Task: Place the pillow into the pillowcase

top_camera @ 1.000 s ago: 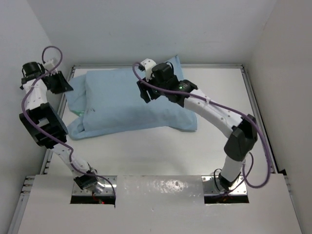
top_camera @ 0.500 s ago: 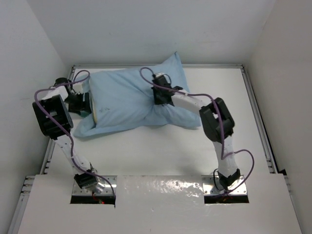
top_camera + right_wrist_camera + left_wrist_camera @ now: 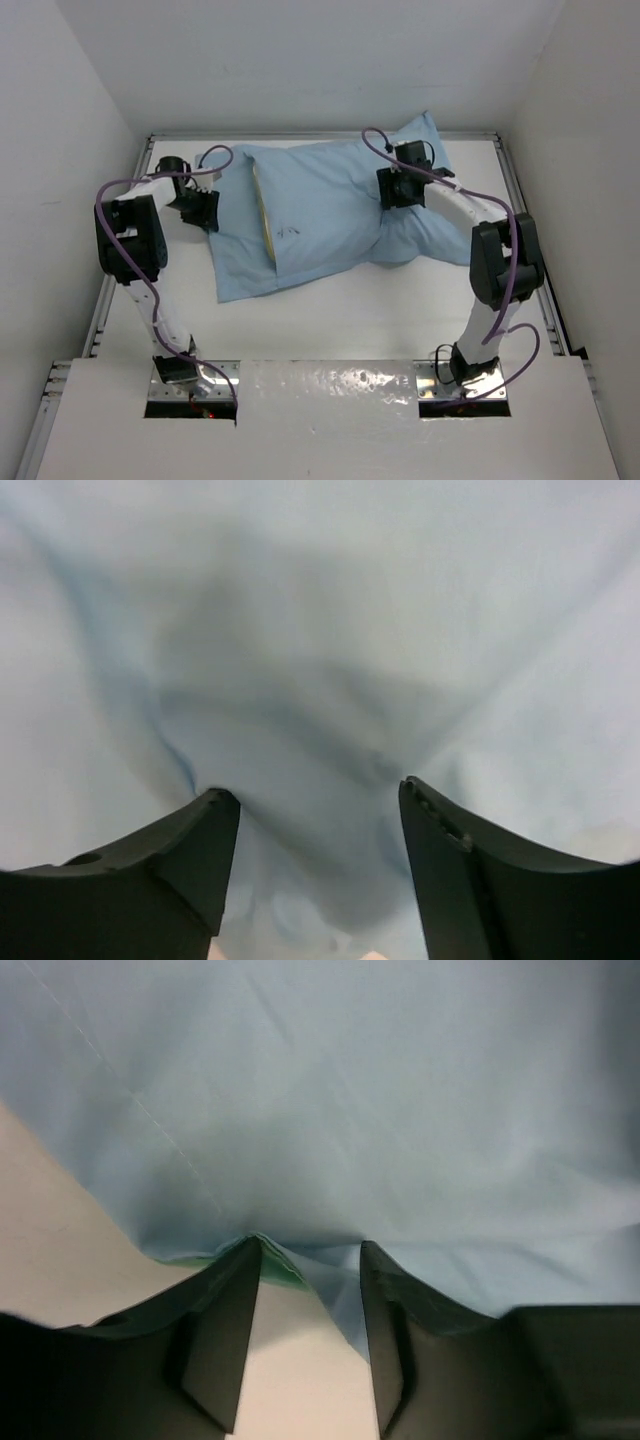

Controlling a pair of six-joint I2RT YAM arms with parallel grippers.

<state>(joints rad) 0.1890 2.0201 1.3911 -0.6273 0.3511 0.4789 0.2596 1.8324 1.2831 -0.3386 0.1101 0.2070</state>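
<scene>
Pillow (image 3: 263, 215) almost inside light-blue pillowcase (image 3: 330, 200), far side of desk (image 3: 350, 320); yellow trim shows at mouth. Left jaws apart at hem, right jaws apart on bulge. Likely next: grip hem, pull over trim.

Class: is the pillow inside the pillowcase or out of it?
Mostly inside: the pillowcase covers the pillow, only its yellow edge showing near the left end.
</scene>
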